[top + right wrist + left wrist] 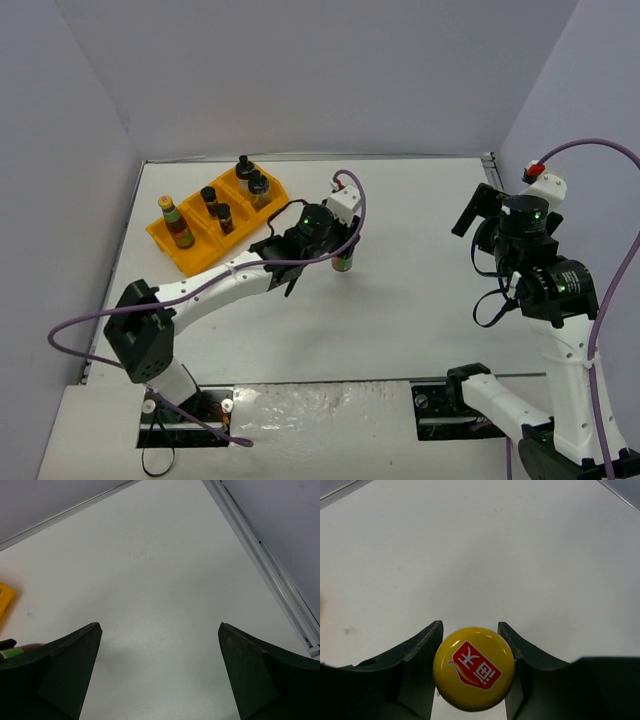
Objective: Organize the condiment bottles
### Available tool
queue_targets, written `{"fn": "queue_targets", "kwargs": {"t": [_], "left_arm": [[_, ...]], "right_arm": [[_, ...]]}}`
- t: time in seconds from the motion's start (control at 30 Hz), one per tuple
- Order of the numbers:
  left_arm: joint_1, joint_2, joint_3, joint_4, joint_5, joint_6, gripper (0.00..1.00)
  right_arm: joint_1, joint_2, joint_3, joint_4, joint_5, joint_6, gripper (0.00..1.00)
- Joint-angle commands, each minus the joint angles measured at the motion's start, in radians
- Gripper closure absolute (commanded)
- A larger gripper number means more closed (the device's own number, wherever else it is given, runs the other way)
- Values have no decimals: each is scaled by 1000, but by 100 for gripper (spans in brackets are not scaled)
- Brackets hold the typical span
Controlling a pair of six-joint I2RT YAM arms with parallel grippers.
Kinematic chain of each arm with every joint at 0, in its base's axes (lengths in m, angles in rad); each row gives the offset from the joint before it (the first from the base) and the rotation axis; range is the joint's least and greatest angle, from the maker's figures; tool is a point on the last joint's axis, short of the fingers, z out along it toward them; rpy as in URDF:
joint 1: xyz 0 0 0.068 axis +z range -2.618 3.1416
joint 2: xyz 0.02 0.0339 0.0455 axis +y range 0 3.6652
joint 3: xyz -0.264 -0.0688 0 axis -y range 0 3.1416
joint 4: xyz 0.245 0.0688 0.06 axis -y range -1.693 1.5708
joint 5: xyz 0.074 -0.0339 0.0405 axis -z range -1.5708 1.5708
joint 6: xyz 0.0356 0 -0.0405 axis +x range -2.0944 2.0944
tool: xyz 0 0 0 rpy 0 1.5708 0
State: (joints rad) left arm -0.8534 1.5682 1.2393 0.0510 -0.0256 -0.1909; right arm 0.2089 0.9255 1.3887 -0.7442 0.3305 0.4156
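A slim sauce bottle with a yellow cap point(473, 668) sits between the jaws of my left gripper point(470, 626), which is shut on it. From above, this bottle point(343, 263) hangs below the left gripper point(340, 240) near the table's middle. The orange tray point(196, 258) at the back left holds another yellow-capped sauce bottle point(176, 222), two tiny black-capped jars point(209, 197) point(225, 218) and two wider black-lidded jars point(244, 169) point(259, 187). My right gripper point(159, 630) is open over bare table, far right point(478, 212).
A metal rail point(262, 555) runs along the table's right edge. Grey walls close in the back and sides. A corner of the orange tray point(5, 602) shows at the left of the right wrist view.
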Motion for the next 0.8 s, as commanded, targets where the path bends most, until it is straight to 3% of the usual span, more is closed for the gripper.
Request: {"fn": "queue_targets", "kwargs": {"t": [0.0, 0.3, 0.77], "left_arm": [[103, -170, 16, 82, -23, 1, 100], [374, -319, -49, 1, 25, -7, 100], [664, -419, -125, -28, 138, -38, 100]], "right_arm": [[-5, 16, -11, 81, -10, -12, 0], [-5, 39, -33, 121, -41, -23, 0], [-8, 50, -91, 175, -79, -43, 0]]}}
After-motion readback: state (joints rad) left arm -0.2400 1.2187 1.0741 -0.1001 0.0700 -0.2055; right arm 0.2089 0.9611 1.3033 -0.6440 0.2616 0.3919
